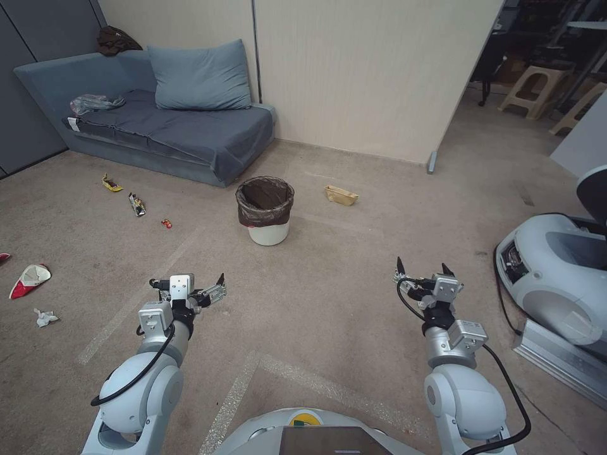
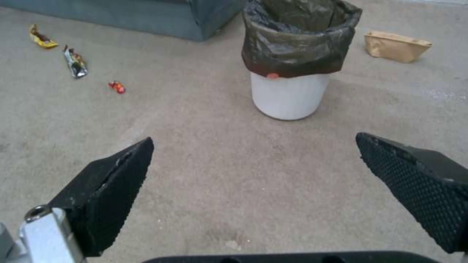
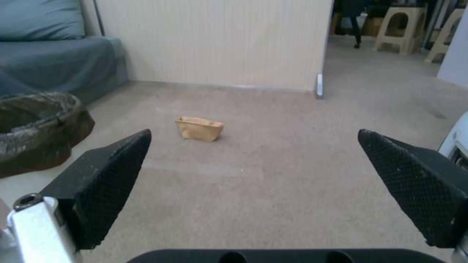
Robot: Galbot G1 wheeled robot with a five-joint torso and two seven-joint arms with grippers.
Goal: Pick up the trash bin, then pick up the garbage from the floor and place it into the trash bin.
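Observation:
The trash bin (image 1: pixel 265 212) (image 2: pixel 290 58) (image 3: pixel 39 128), a white pail with a dark brown bag over its rim, stands upright on the carpet ahead. Garbage lies around it: a tan paper bag (image 1: pixel 341 194) (image 2: pixel 396 45) (image 3: pixel 199 128) to its right, and to its left a yellow wrapper (image 1: pixel 112 184), a silver wrapper (image 1: pixel 136 204), a small red scrap (image 1: pixel 166 223), a crushed red-and-white bowl (image 1: pixel 30 280) and a tissue wad (image 1: pixel 45 317). My left gripper (image 1: pixel 187 279) (image 2: pixel 254 138) is open, short of the bin. My right gripper (image 1: pixel 422 266) (image 3: pixel 254 133) is open and empty, facing the bag.
A grey sofa (image 1: pixel 164 126) with a blue cushion stands behind the bin against a beige partition wall (image 1: pixel 354 76). A white machine (image 1: pixel 556 272) sits on the floor at the right. Plastic stools (image 1: pixel 537 88) stand beyond the opening. Open carpet lies between me and the bin.

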